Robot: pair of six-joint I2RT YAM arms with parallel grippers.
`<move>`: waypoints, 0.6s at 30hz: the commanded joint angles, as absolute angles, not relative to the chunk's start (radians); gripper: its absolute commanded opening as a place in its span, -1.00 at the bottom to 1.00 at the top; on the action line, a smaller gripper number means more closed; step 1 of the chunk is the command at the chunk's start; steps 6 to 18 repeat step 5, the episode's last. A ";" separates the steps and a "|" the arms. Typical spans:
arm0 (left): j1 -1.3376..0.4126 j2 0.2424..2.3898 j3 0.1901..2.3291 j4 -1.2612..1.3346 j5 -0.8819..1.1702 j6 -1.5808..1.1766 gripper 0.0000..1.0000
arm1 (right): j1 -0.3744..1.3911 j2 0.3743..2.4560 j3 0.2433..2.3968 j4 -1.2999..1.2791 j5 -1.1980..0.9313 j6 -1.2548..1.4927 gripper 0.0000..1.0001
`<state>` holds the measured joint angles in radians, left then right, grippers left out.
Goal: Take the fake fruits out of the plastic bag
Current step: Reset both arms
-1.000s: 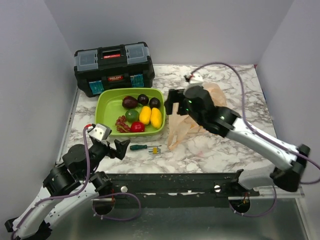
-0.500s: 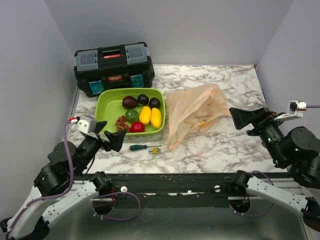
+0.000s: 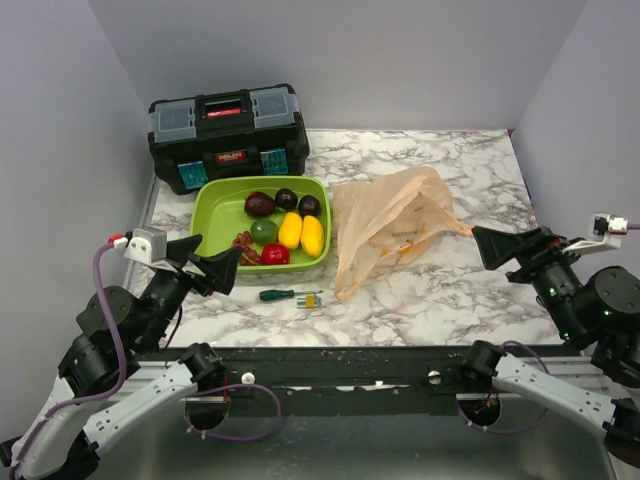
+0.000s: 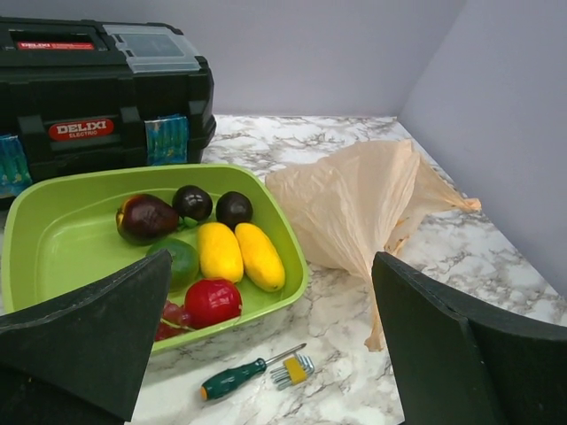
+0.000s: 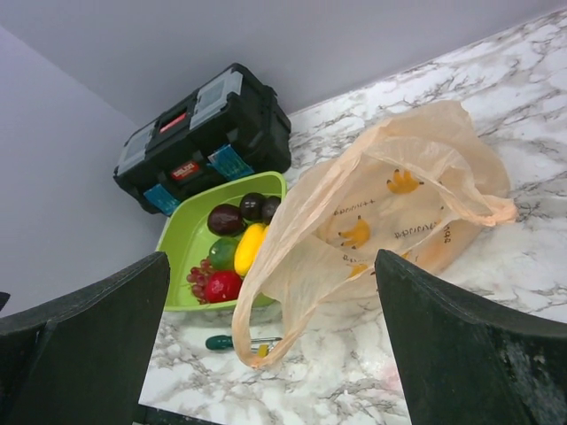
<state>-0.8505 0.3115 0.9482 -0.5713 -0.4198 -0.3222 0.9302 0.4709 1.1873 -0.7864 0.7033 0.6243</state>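
Eight glossy pieces are sitting in the one lime-green tray [image 3: 215,198]: three dark maroon fruits [image 3: 260,204] toward its 12 o'clock rim, two yellow oblong fruits [image 3: 290,229], one green round fruit [image 3: 264,230], one grape cluster [image 3: 243,243] and one red ball [image 3: 275,254]. One plastic bag [image 3: 395,225] is lying limp on the marble table [image 3: 440,290] just beside the tray at its 3 o'clock; whether anything is lying inside it I cannot tell. One black toolbox [image 3: 228,135] is standing at the tray's 12 o'clock, and one screwdriver [image 3: 276,294] and one small hex-key set [image 3: 312,299] are lying at its 5 o'clock. Only the left wrist view is giving the toolbox's red label clearly, reading "DELIXI ELECTRIC". The right wrist and top external views are showing the bag's orange print, too small to read. The left gripper [image 3: 215,255], at the tray's 7 o'clock, and the right gripper [image 5: 271,261], at the bag's 4 o'clock, are both gaping wide and holding nothing.
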 commanded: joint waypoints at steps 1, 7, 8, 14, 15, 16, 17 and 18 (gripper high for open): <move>-0.845 0.310 0.946 -0.560 -0.459 -0.341 0.88 | 0.936 0.407 1.160 -0.782 0.711 0.577 1.00; -0.845 0.313 0.949 -0.558 -0.467 -0.326 0.89 | 0.936 0.371 1.113 -0.720 0.720 0.546 1.00; -0.845 0.313 0.949 -0.558 -0.467 -0.326 0.89 | 0.936 0.371 1.113 -0.720 0.720 0.546 1.00; -0.845 0.313 0.949 -0.558 -0.467 -0.326 0.89 | 0.936 0.371 1.113 -0.720 0.720 0.546 1.00; -0.845 0.313 0.949 -0.558 -0.467 -0.326 0.89 | 0.936 0.371 1.113 -0.720 0.720 0.546 1.00; -0.845 0.313 0.949 -0.558 -0.467 -0.326 0.89 | 0.936 0.371 1.113 -0.720 0.720 0.546 1.00; -0.845 0.313 0.949 -0.558 -0.467 -0.326 0.89 | 0.936 0.371 1.113 -0.720 0.720 0.546 1.00; -0.845 0.313 0.949 -0.558 -0.467 -0.326 0.89 | 0.936 0.371 1.113 -0.720 0.720 0.546 1.00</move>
